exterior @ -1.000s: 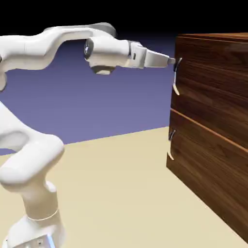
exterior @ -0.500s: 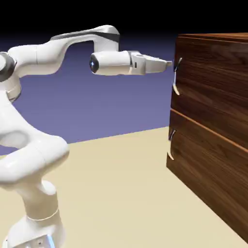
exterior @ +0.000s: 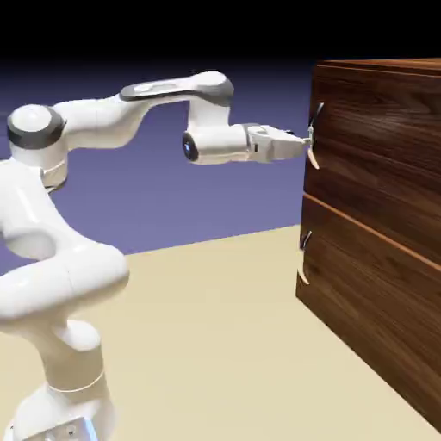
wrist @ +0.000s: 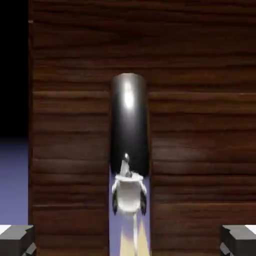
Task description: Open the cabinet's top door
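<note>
Glossy white rounded arm segments, grey joint rings, dark strip on upper link, grey-tipped gripper [exterior: 303, 140]

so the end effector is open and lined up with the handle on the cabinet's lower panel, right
Not quite: the open end effector is lined up with the handle of the top door, not the lower panel. The exterior view shows it level with the upper handle; the hand view shows that handle centred between the fingertips.

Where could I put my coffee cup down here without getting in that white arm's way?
The beige tabletop lies bare between the white robot arm's base and the dark walnut-grain cabinet. It is crowded higher up, where the open two-finger gripper sits at the top door's slim silver handle.
</note>
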You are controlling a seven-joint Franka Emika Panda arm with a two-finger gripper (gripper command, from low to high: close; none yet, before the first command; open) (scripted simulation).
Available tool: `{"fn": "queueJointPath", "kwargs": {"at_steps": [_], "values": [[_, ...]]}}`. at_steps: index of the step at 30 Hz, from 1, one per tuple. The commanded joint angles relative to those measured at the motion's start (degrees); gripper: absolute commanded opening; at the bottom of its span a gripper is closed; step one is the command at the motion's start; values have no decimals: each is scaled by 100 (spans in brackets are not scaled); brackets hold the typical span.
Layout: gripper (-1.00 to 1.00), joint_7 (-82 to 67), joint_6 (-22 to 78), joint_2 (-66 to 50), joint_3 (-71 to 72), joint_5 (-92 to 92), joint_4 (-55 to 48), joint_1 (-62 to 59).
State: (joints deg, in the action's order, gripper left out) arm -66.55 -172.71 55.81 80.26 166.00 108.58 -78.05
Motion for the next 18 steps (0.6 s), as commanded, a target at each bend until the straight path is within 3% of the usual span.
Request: {"fn": "queueJointPath", "kwargs": {"at_steps": [1, 2, 3, 18], "values": [[0, 6, -1, -31, 125, 0, -187, -220], [0, 6, -1, -31, 125, 0, -187, -221], [-100, 6, -1, -31, 125, 0, -187, -221], [-100, -1524, 1134, -1083, -1772, -97, 2037, 2686]]}}
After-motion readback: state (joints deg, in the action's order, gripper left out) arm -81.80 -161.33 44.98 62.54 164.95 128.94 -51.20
